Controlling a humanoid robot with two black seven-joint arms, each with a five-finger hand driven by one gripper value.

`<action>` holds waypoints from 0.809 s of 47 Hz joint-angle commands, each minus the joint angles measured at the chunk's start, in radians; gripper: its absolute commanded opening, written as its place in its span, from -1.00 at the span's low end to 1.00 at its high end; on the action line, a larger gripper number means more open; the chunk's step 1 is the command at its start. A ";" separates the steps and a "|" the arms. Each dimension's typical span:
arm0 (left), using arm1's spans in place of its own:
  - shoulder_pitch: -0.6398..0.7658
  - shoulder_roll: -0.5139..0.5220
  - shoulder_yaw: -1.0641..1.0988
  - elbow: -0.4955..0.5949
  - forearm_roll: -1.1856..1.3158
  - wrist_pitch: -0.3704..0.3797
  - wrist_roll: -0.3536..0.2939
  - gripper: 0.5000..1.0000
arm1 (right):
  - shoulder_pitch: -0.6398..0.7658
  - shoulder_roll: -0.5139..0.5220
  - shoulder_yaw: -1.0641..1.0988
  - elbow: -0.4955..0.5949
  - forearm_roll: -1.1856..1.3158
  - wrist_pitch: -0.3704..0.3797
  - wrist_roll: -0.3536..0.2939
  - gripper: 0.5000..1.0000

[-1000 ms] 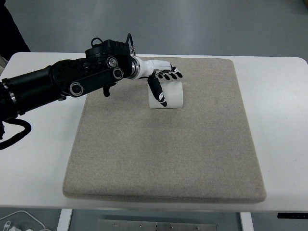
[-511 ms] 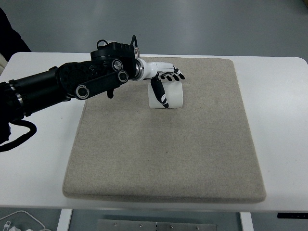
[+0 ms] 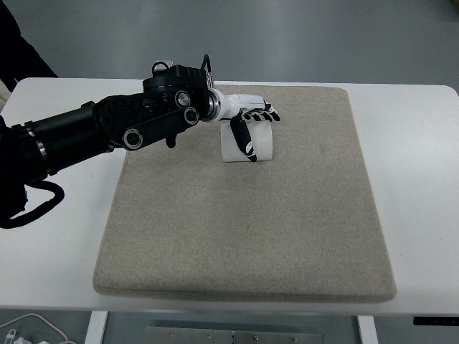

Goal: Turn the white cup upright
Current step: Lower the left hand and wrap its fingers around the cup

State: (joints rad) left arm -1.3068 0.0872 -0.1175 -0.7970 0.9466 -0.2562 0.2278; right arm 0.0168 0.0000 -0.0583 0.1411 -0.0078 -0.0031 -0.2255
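A square beige felt mat (image 3: pixel 244 229) lies flat across the middle of the white bench (image 3: pixel 419 179); grey floor (image 3: pixel 287 39) shows beyond the bench's far edge; a white cable (image 3: pixel 32 330) curls below its near left corner.

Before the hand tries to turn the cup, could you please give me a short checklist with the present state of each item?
1. Left hand is at the white cup: ok, thumb down its front, fingers over its top.
2. Grasp closed firmly: not ok, the hand is still nearly fully open.
3. Cup already upright: not ok, it lies on its side.
4. Cup rests on the beige mat, well inside its edges: ok.
5. Room on the mat around the cup for the flip: ok.
6. Right arm out of the way: ok, not in view.
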 commanded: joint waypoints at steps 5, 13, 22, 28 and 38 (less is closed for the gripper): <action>0.011 -0.012 0.001 0.015 0.003 0.000 -0.005 0.80 | 0.000 0.000 0.000 0.000 0.000 0.000 0.000 0.72; 0.014 -0.012 -0.001 0.015 0.034 0.000 -0.007 0.73 | 0.000 0.000 0.000 0.000 0.000 0.000 0.000 0.72; 0.015 -0.012 0.001 0.015 0.038 0.000 -0.007 0.34 | 0.000 0.000 0.000 0.000 0.000 0.000 0.000 0.72; 0.018 -0.012 0.001 0.016 0.064 0.002 -0.011 -0.13 | 0.000 0.000 0.000 0.000 0.000 0.000 0.000 0.72; 0.024 -0.014 -0.017 0.032 0.057 0.002 -0.030 -0.87 | 0.000 0.000 0.000 0.000 0.000 0.000 0.000 0.72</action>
State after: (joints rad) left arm -1.2812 0.0751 -0.1241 -0.7747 1.0120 -0.2542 0.2019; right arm 0.0169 0.0000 -0.0583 0.1411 -0.0075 -0.0031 -0.2255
